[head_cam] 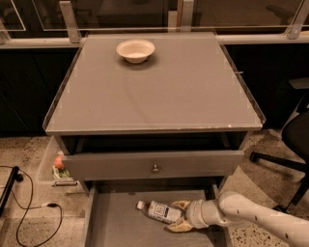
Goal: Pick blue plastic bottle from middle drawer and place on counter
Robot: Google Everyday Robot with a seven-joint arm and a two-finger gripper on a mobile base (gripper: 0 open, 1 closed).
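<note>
One gripper (173, 216), fingers spread, straddling blue plastic bottle (157, 210) base, middle drawer (116, 219).

Dim, warm indoor light. Speckled terrazzo floor (24, 149) on both sides of the grey desk (159, 96). Dark glass panels (120, 14) run along the back, split by pale metal posts (71, 21) above a pale rail (29, 42), with dark panelling below. Black office chair (297, 137) at right, partly cut off. Black cable (34, 210) loops on the floor at left. Clear side bin (46, 161) just left of the desk, something orange inside. Pincer (170, 216) low in the middle drawer (116, 222), fingers spread.
</note>
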